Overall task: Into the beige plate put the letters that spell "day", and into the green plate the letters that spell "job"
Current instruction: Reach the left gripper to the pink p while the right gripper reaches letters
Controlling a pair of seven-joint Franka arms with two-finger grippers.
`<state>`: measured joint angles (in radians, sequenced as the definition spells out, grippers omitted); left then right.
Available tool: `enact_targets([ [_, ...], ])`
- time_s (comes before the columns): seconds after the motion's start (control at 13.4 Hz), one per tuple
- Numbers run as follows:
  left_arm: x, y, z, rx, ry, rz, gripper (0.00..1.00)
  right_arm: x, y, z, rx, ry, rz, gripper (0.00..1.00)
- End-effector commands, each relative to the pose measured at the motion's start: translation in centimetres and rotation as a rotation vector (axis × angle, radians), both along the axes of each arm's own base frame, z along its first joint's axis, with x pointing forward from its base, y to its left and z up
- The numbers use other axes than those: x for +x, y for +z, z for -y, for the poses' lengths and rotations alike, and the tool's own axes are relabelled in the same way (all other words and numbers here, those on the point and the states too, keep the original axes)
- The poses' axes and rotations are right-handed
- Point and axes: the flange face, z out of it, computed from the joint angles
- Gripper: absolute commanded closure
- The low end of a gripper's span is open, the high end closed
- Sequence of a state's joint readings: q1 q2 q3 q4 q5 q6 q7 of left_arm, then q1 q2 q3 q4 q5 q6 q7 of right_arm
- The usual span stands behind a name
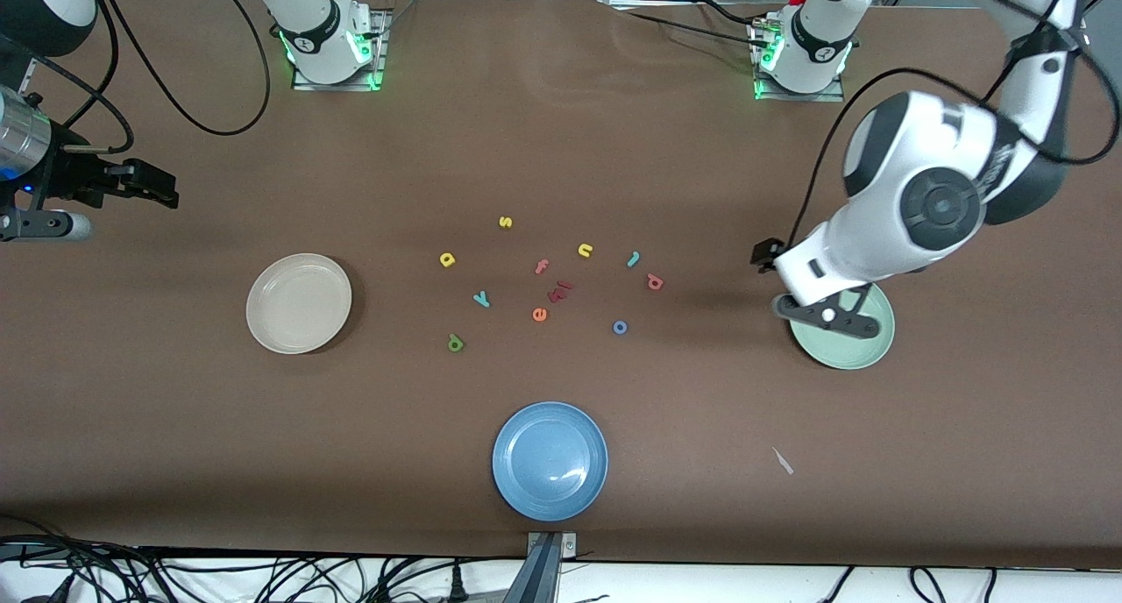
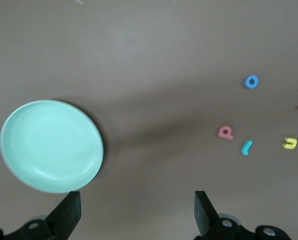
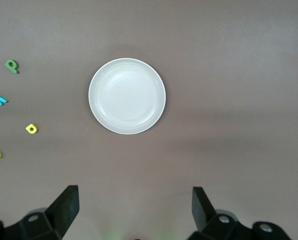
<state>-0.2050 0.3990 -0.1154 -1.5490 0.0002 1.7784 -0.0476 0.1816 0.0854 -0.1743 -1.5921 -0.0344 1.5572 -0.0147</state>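
The beige plate (image 1: 299,303) lies empty toward the right arm's end and the green plate (image 1: 843,336) lies empty toward the left arm's end. Between them on the table lie the yellow a (image 1: 448,258), green d (image 1: 455,343), teal y (image 1: 481,299), teal j (image 1: 633,258), blue o (image 1: 620,327) and pinkish-red b (image 1: 655,281). My left gripper (image 2: 137,200) hangs open and empty at the green plate's (image 2: 51,146) rim. My right gripper (image 3: 134,197) hangs open and empty over bare table beside the beige plate (image 3: 127,96).
A blue plate (image 1: 550,460) sits nearest the front camera, at mid-table. Among the letters lie a yellow s (image 1: 505,222), yellow n (image 1: 585,251), reddish f (image 1: 542,266), orange e (image 1: 539,314) and a dark red piece (image 1: 560,291). A small pale scrap (image 1: 783,461) lies near the front edge.
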Motion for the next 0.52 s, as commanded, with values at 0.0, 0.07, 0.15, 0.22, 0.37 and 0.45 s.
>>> enact_targets([
  [0.0,0.6,-2.6,4.3,-0.016,0.044,0.022,0.0,-0.2,0.2,0.0,0.009,0.001,-0.003,0.0],
  [0.07,0.6,-4.1,5.9,-0.014,0.067,0.028,0.0,-0.1,0.1,-0.1,0.007,0.005,-0.004,0.0],
  [0.15,0.5,-5.5,7.3,-0.013,0.093,0.034,0.0,-0.1,0.1,-0.7,0.007,0.015,-0.006,0.0],
  [0.22,0.5,-6.7,8.3,-0.019,0.131,0.042,0.0,0.3,-1.1,-1.3,0.005,0.033,-0.026,0.0],
  [0.37,-0.1,-9.4,11.6,-0.045,0.182,0.055,0.0,1.2,-4.5,-3.6,-0.004,0.067,-0.103,0.0],
  [0.45,-1.0,-10.9,13.2,-0.037,0.16,0.042,0.0,1.2,-4.9,-4.9,-0.004,0.085,-0.111,0.0],
])
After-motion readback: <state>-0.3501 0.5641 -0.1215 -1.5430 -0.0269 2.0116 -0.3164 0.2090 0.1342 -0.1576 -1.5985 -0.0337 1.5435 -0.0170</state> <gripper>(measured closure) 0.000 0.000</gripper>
